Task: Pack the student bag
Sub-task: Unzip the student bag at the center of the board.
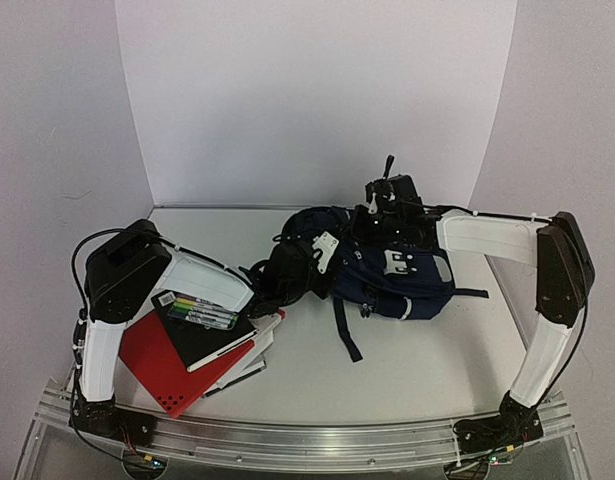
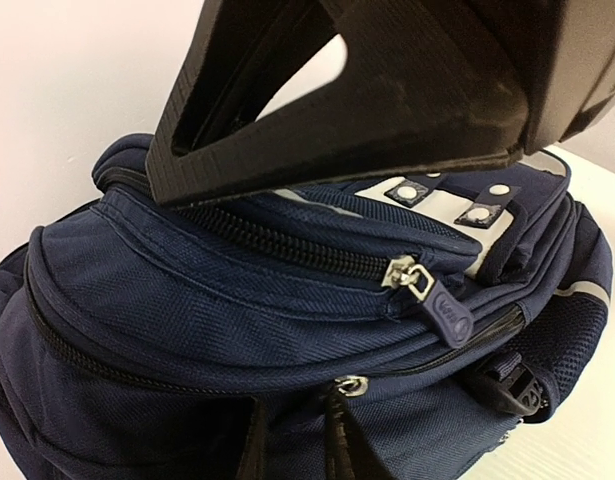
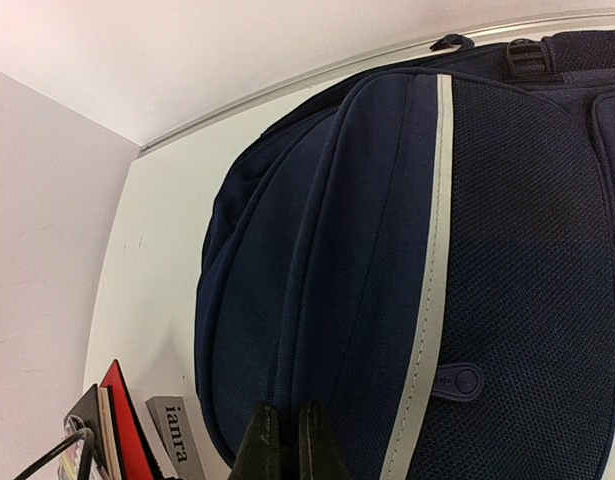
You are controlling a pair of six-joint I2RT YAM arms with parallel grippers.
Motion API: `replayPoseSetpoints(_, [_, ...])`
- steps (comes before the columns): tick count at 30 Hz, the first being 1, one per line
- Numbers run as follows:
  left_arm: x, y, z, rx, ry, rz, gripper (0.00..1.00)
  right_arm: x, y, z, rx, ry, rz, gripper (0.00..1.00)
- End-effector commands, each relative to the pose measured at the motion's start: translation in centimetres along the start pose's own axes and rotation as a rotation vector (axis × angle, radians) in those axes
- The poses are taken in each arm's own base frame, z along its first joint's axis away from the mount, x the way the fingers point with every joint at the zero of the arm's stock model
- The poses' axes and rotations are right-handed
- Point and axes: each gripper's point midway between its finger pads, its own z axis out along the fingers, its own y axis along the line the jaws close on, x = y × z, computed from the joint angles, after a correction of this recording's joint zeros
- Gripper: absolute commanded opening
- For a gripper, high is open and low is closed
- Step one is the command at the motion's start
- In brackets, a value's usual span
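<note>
The student bag (image 1: 407, 285), dark navy with white stripes and white patches, lies on its side on the white table, right of centre. My left gripper (image 1: 287, 272) is at the bag's left end. In the left wrist view (image 2: 295, 440) its jaws pinch navy fabric (image 2: 187, 290) beside a metal zipper slider (image 2: 352, 385). That zipper line looks closed. My right gripper (image 1: 387, 212) is on the bag's far upper side. In the right wrist view (image 3: 287, 445) its fingers are shut on a fold of the bag (image 3: 367, 250) along a seam.
A stack lies at the front left: a red notebook (image 1: 162, 370), a black notebook (image 1: 202, 340) with markers (image 1: 202, 312) on it, and white books (image 1: 242, 365) beneath. The stack's edge shows in the right wrist view (image 3: 117, 430). A black strap (image 1: 345, 335) trails toward the front.
</note>
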Motion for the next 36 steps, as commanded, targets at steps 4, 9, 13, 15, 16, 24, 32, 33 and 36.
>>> replayPoseSetpoints(4, [-3.1,3.0,0.5,-0.116,-0.081,-0.010,0.01,-3.0,5.2,-3.4,-0.180,-0.097,-0.007,0.00])
replayPoseSetpoints(9, [-4.1,4.1,-0.4,-0.155,-0.102,-0.019,0.00,-2.0,4.5,-3.1,-0.169,-0.072,-0.008,0.00])
replayPoseSetpoints(13, [-4.7,5.4,-1.3,-0.153,-0.112,-0.072,0.00,-1.4,3.9,-3.0,-0.157,-0.061,-0.007,0.00])
replayPoseSetpoints(15, [-4.5,4.7,-1.8,-0.089,-0.110,-0.091,0.02,-1.4,3.8,-3.0,-0.156,-0.061,-0.007,0.00])
replayPoseSetpoints(16, [-4.5,4.3,-2.1,-0.059,-0.112,-0.094,0.04,-1.5,3.8,-3.1,-0.158,-0.061,-0.006,0.00])
replayPoseSetpoints(24, [-2.6,2.1,-2.4,0.056,-0.088,0.029,0.27,-2.4,4.8,-3.6,-0.211,-0.052,0.005,0.00])
replayPoseSetpoints(32, [-2.4,1.8,-1.9,0.046,-0.138,0.194,0.39,-3.1,5.4,-4.1,-0.250,-0.039,0.039,0.00])
replayPoseSetpoints(33, [-2.3,1.7,-1.8,0.044,-0.144,0.214,0.40,-3.1,5.4,-4.1,-0.253,-0.036,0.041,0.00])
replayPoseSetpoints(36, [-2.3,1.2,-1.4,0.039,-0.164,0.276,0.41,-3.1,5.4,-4.2,-0.261,-0.029,0.046,0.00])
